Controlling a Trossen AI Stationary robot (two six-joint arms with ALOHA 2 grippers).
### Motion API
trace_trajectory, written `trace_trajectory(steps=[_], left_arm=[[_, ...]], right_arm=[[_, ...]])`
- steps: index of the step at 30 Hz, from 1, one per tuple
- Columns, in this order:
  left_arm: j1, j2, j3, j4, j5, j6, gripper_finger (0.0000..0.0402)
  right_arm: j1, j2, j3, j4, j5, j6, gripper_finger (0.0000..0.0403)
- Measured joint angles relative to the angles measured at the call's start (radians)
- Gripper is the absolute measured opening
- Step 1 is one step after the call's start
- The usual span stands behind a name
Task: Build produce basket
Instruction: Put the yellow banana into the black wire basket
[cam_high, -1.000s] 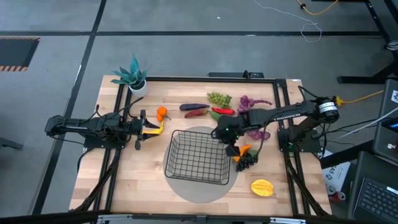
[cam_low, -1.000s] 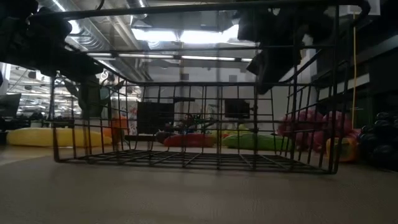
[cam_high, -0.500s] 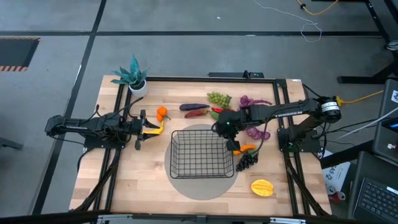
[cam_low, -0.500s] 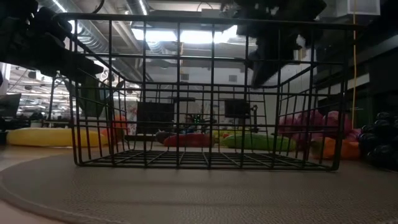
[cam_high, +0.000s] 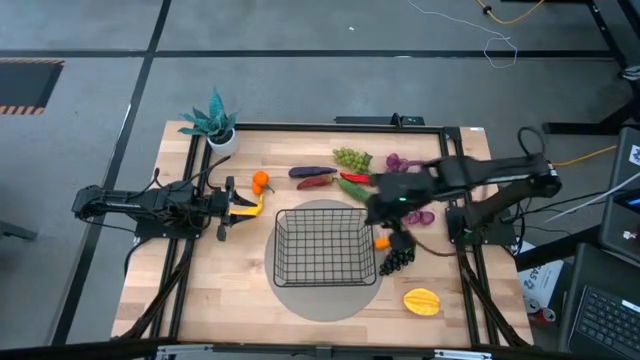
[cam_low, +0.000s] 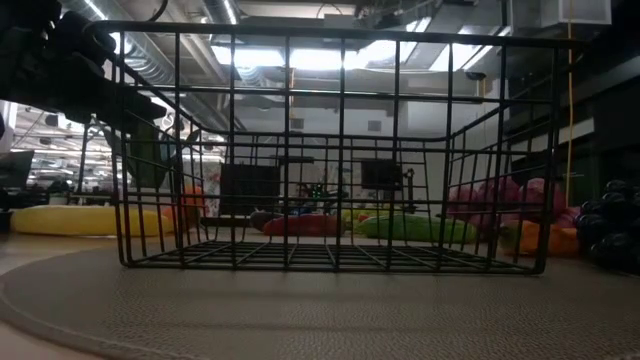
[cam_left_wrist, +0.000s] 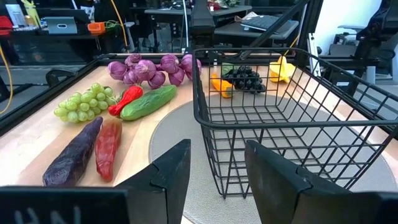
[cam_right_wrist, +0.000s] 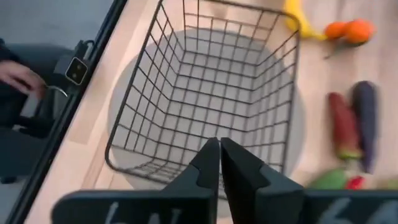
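The black wire basket (cam_high: 322, 245) stands level on a round grey mat (cam_high: 325, 305) at mid table; it also shows in the low view (cam_low: 330, 150). My right gripper (cam_right_wrist: 221, 158) is shut and empty, up above the basket's far right corner (cam_high: 378, 208). My left gripper (cam_high: 228, 208) is open at the table's left, level, pointing at the basket (cam_left_wrist: 214, 168). A yellow banana (cam_high: 246, 208) lies by its fingertips, with oranges (cam_high: 260, 181) just beyond. Eggplant (cam_left_wrist: 71, 158), red pepper (cam_left_wrist: 109, 146), cucumber (cam_left_wrist: 149, 102) and green grapes (cam_left_wrist: 81, 102) lie on the table beyond the basket.
Red onions (cam_high: 400, 162), a carrot (cam_high: 382, 242) and dark grapes (cam_high: 396, 260) lie right of the basket. A yellow starfruit (cam_high: 421, 301) lies near the front right. A teal potted plant (cam_high: 212, 125) stands at the far left corner. Black frame rails run along both table sides.
The basket, held tilted by its far right rim a second ago, has been set level on the mat. My right gripper has let go of the rim and gone up and toward the table's right edge, out of the low view.
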Motion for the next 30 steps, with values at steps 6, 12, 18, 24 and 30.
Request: trace_trajectory(steps=[6, 12, 18, 24, 30], left_arm=[[0.000, 0.000, 0.000, 0.000, 0.000, 0.000, 0.0147], [0.000, 0.000, 0.000, 0.000, 0.000, 0.000, 0.0147], [0.000, 0.000, 0.000, 0.000, 0.000, 0.000, 0.0147], [0.000, 0.000, 0.000, 0.000, 0.000, 0.000, 0.0147], [0.000, 0.000, 0.000, 0.000, 0.000, 0.000, 0.0147]], right_arm=[[0.069, -0.164, 0.014, -0.088, 0.049, 0.123, 0.0021], [0.135, -0.314, 0.014, -0.204, 0.269, 0.292, 0.0021], [0.183, -0.411, -0.085, -0.183, 0.356, 0.393, 0.0021], [0.185, -0.474, -0.297, -0.083, 0.360, 0.392, 0.0021], [0.167, -0.481, -0.495, 0.185, 0.436, 0.393, 0.0021]])
